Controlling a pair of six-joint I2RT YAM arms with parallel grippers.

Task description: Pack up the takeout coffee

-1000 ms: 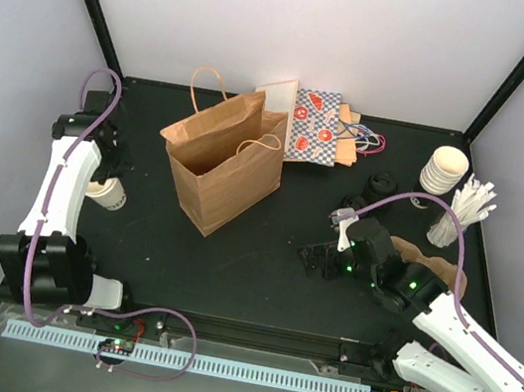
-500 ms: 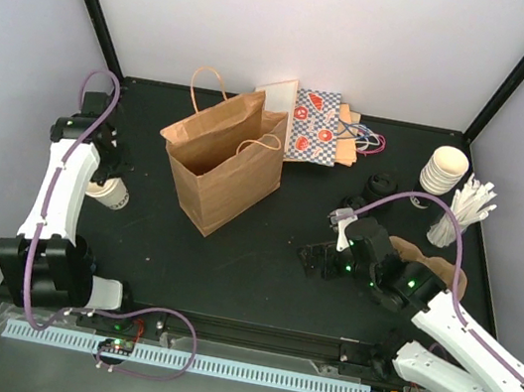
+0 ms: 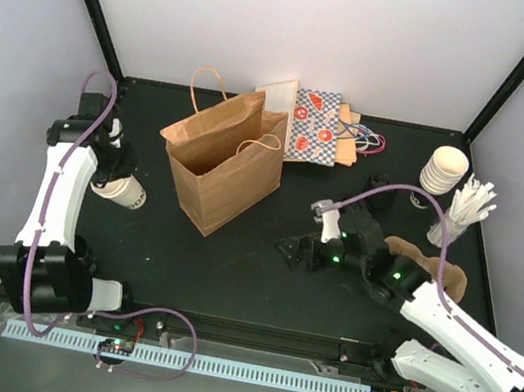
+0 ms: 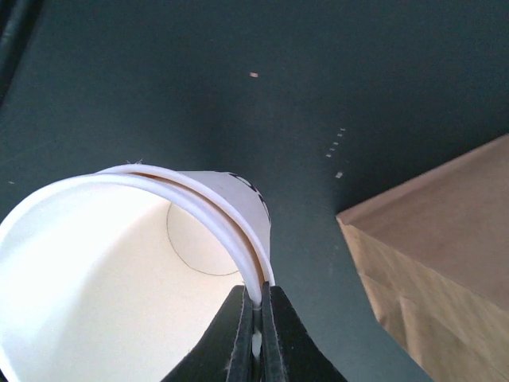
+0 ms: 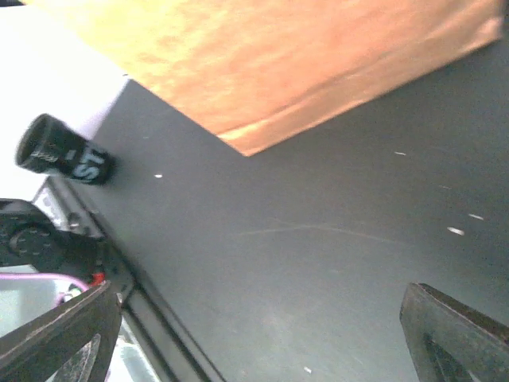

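The black table point(image 3: 228, 281) is lying under both tools, and the biggest thing on it, the brown paper bag point(image 3: 222, 164), is standing upright with its mouth open, off to the right of the left gripper point(image 4: 256, 306) and to the far left of the right gripper point(image 3: 295, 253). In the right wrist view the bag's lower edge is filling the space ahead of that gripper, apart from it, with bare table between. A patterned bag point(image 3: 315, 130) is lying flat just behind the brown one, well beyond the right gripper. Farther to that gripper's right, near the table's far right corner, a stack of paper cups point(image 3: 444, 171) is standing beside a holder of pale stirrers point(image 3: 467, 205), and some black lids point(image 3: 379, 188) are sitting just past the right arm's wrist. The takeout coffee cup point(image 3: 124, 191) is hanging tilted at the left gripper, its base pointing away to the right toward the bag, its open mouth showing a cream-white inside to the left wrist camera. The left gripper is pinching the cup's rim, one finger inside the wall and one outside, the two fingers nearly meeting. Whether the cup's base is touching the table is not clear. The right gripper is hovering well above the table with its jaws spread wide and nothing between them.
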